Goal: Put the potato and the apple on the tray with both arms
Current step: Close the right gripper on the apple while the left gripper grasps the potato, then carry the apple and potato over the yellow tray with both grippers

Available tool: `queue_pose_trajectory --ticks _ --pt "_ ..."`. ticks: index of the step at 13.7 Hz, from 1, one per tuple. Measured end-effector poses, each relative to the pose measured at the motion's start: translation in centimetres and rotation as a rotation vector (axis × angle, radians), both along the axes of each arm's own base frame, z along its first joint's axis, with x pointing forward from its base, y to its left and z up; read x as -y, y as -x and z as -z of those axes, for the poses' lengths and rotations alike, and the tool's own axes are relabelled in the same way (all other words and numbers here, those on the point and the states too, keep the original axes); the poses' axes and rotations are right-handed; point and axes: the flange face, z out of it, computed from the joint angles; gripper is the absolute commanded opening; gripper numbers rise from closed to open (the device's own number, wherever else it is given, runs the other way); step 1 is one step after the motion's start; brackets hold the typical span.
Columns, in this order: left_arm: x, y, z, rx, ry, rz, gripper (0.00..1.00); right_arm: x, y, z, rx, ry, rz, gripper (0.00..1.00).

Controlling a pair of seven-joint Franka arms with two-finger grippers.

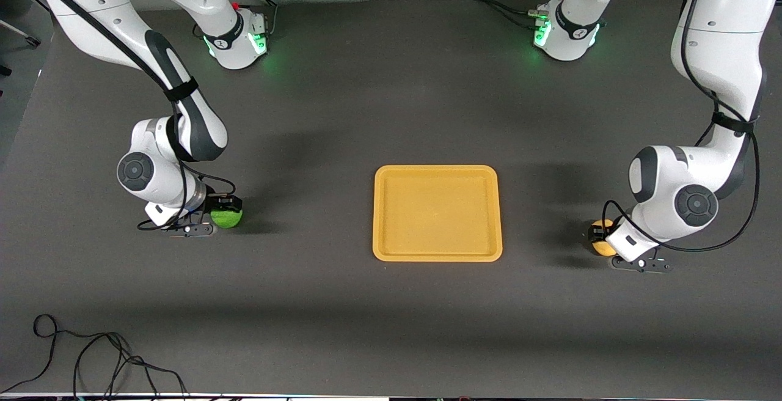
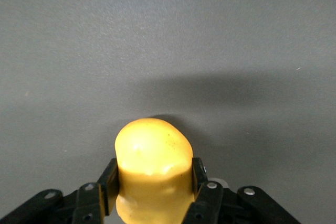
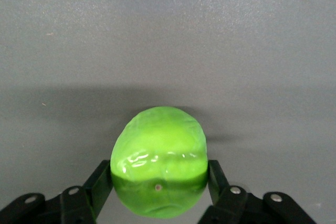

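Observation:
The orange-yellow tray point(image 1: 437, 254) lies empty at the middle of the table. My left gripper point(image 1: 602, 237) is low at the left arm's end of the table and is shut on the yellow potato point(image 1: 601, 247). In the left wrist view the potato point(image 2: 152, 166) sits squeezed between both fingers point(image 2: 108, 184). My right gripper point(image 1: 226, 213) is low at the right arm's end and is closing on the green apple point(image 1: 226, 220). In the right wrist view the apple point(image 3: 159, 158) fills the gap between the fingers point(image 3: 98, 182). Whether the potato rests on the table or is just lifted, I cannot tell.
A loose black cable point(image 1: 91, 358) lies near the table's front edge at the right arm's end. Bare dark table surface separates each gripper from the tray.

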Motion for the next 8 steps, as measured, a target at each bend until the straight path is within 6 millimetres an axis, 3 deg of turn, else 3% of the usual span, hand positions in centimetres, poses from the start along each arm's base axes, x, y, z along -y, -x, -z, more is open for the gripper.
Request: queue_pose_trajectory --ticks 2,4,6,8 --pt "0.0 -0.1 -3.7 -0.039 -0.003 -0.010 0.49 -0.1 -0.6 -0.7 0.020 -0.001 0.011 0.50" --pt "0.7 0.0 -9.7 -0.062 0.025 -0.036 0.49 -0.6 -1.7 -2.5 0.028 -0.001 0.020 0.50" --pt "2.7 0.5 -15.0 -0.065 0.051 -0.068 0.48 -3.2 -2.7 -5.7 0.014 0.002 0.009 0.50" --pt "6.6 0.9 -18.4 -0.067 0.057 -0.115 0.48 -7.6 -3.5 -9.4 0.020 0.003 -0.004 0.50"
